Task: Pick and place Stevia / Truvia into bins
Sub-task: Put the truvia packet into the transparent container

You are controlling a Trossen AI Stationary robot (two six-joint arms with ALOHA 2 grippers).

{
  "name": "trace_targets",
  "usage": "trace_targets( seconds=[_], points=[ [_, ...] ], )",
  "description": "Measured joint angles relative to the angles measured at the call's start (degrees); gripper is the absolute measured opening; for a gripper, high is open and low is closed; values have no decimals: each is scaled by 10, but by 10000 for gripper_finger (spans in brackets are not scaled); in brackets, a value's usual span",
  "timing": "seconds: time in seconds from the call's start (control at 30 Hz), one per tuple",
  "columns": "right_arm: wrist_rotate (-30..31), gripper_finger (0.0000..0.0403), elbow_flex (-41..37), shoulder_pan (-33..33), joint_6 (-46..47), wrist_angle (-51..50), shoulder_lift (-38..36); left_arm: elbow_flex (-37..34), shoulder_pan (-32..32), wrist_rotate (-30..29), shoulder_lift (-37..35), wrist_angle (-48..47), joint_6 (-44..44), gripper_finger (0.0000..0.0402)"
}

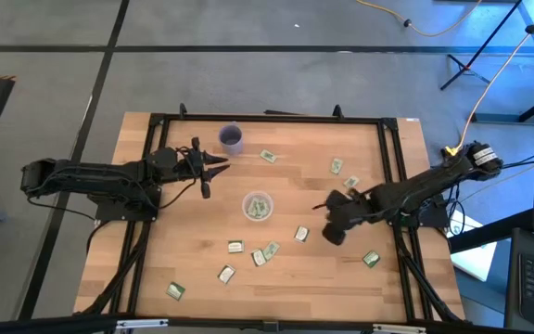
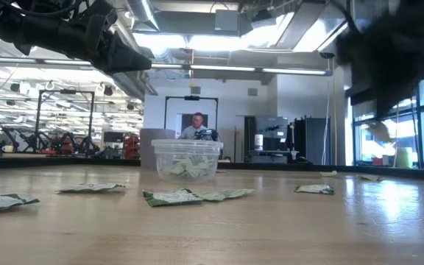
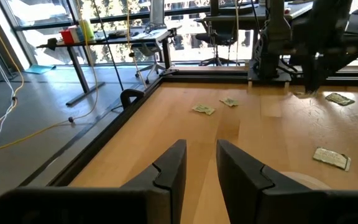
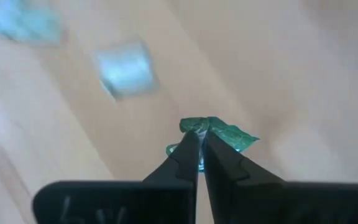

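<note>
Green-and-white Stevia sachets [image 1: 301,234] lie flat and scattered over the wooden table, several of them near the middle. The clear cup [image 1: 257,206] stands at the table's centre with sachets inside, and the low view shows it too [image 2: 188,158]. My right gripper [image 1: 323,206] hovers right of the cup, above the table, shut on one sachet [image 4: 229,134]. My left gripper [image 1: 213,178] hangs open left of the cup, touching nothing; the left wrist view [image 3: 201,155] shows bare table between its fingers. My right gripper [image 4: 201,134] pinches a green sachet between its two fingertips. The fingers are on the sachet's crumpled edge [image 4: 194,127]; the rest sticks out beyond and to one side of the tips. The sachet is lifted clear of the table.
A purple cup [image 1: 232,139] stands near the far edge, just beyond my left gripper. A black frame [image 1: 267,118] runs around the table top. More sachets lie toward the near edge [image 1: 175,290] and on the right side [image 1: 371,259]. A person [image 2: 196,126] sits far behind the table.
</note>
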Motion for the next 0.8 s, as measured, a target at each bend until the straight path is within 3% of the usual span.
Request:
trace_targets(
  seconds=[0.13,0.33,0.67,0.8],
  points=[
    [56,18,48,-30,-171,85,0,0,0,0,0,0,0,84],
    [59,18,70,-74,-387,228,0,0,0,0,0,0,0,84],
    [32,18,70,-147,-489,347,31,0,0,0,0,0,0,84],
    [-27,18,70,-163,-534,419,80,0,0,0,0,0,0,84]
  ],
)
